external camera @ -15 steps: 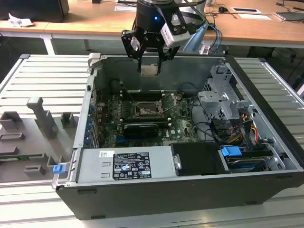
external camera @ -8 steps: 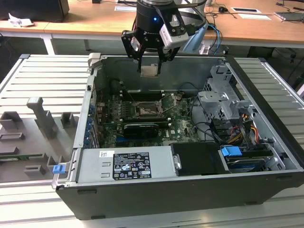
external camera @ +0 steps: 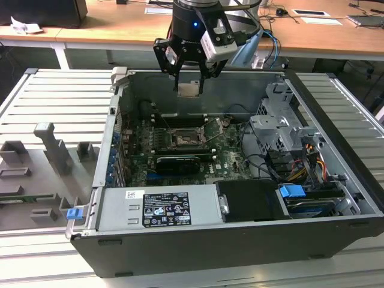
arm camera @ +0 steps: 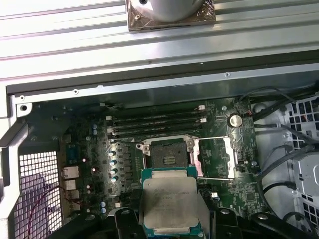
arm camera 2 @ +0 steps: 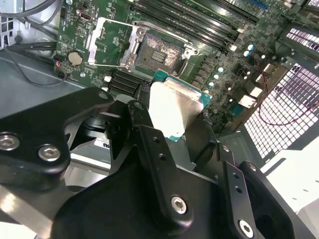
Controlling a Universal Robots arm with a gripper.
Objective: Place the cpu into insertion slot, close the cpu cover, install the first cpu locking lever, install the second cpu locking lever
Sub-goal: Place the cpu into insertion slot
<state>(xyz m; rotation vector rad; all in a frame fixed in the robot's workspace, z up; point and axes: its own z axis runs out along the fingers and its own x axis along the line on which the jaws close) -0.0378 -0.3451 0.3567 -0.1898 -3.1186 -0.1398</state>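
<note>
While the cpu [arm camera: 169, 201] is clamped by the gripper [external camera: 191, 87], it is held above the motherboard [arm camera: 241, 193] | insertion slot [arm camera: 168, 153] is seen empty | cpu cover [arm camera: 228, 155] is swung open beside it.

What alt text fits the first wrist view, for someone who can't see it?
The gripper holds the cpu, metal top toward the camera, over the motherboard inside an open computer case. The slot lies empty, with the cover swung open beside it.
</note>
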